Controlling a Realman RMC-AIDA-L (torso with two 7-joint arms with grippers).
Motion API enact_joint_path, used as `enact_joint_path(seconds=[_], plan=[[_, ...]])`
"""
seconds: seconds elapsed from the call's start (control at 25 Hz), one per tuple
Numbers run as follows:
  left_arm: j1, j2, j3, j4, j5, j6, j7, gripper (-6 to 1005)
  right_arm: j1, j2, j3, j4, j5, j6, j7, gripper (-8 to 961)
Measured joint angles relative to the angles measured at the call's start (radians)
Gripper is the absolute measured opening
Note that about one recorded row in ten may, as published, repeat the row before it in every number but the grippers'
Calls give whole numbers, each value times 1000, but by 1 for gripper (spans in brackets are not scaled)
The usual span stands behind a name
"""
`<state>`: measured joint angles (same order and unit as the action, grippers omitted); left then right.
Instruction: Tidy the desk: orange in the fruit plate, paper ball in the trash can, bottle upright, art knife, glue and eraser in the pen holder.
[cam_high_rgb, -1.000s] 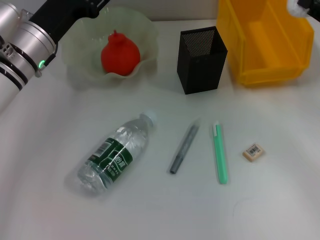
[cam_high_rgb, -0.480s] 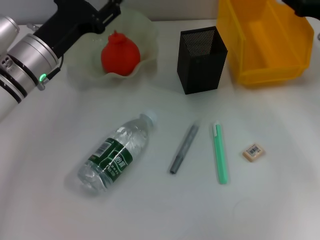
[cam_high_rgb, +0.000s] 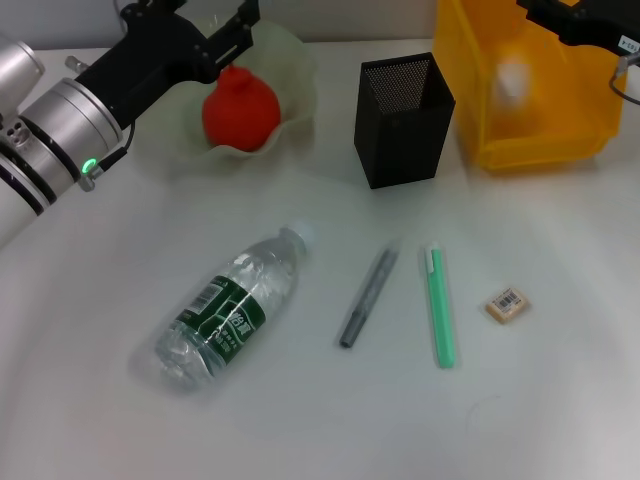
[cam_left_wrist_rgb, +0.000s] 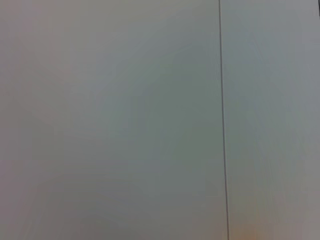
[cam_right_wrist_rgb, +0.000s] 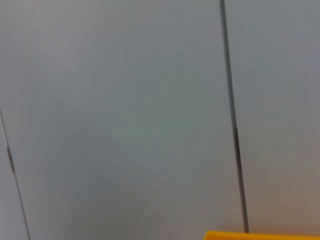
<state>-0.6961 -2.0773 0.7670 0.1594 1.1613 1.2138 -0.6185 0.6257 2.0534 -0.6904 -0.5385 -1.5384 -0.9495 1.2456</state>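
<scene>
The orange (cam_high_rgb: 240, 108) rests in the pale-green fruit plate (cam_high_rgb: 293, 62) at the back left. My left gripper (cam_high_rgb: 205, 25) hangs open just above and behind it, touching nothing. A blurred white paper ball (cam_high_rgb: 512, 78) is inside the yellow trash can (cam_high_rgb: 540, 150), apart from my right gripper (cam_high_rgb: 575, 18), which is open over the can's far rim. The bottle (cam_high_rgb: 225, 315) lies on its side at the front left. A grey art knife (cam_high_rgb: 367, 297), green glue (cam_high_rgb: 440, 305) and the eraser (cam_high_rgb: 507, 304) lie on the table in front of the black mesh pen holder (cam_high_rgb: 402, 120).
Both wrist views face a plain grey wall; a strip of the yellow trash can (cam_right_wrist_rgb: 260, 235) shows in the right wrist view. The white table (cam_high_rgb: 560, 400) runs on toward the front edge.
My left arm has swung right, bringing its fingers over the fruit plate. My right gripper has come into view over the trash can, and the paper ball now shows inside the can.
</scene>
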Motion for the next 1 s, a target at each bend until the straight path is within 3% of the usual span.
enact_joint_path(seconds=[0.04,0.56,0.84,1.0], plan=[[1,0,2,0,0,0,0,726,-1,0,0,0,0,0,3,651],[5,2,13,5,0,-2,-15,725,-16,-4,0,-13,0,-15,34,651],[7,2,37,17,0,-2,-37,725,-88,10,14,-101,34,-235,80,651],[11,1,61,31,0,-4,-41,726,-141,13,16,-61,155,-399,-9,650]])
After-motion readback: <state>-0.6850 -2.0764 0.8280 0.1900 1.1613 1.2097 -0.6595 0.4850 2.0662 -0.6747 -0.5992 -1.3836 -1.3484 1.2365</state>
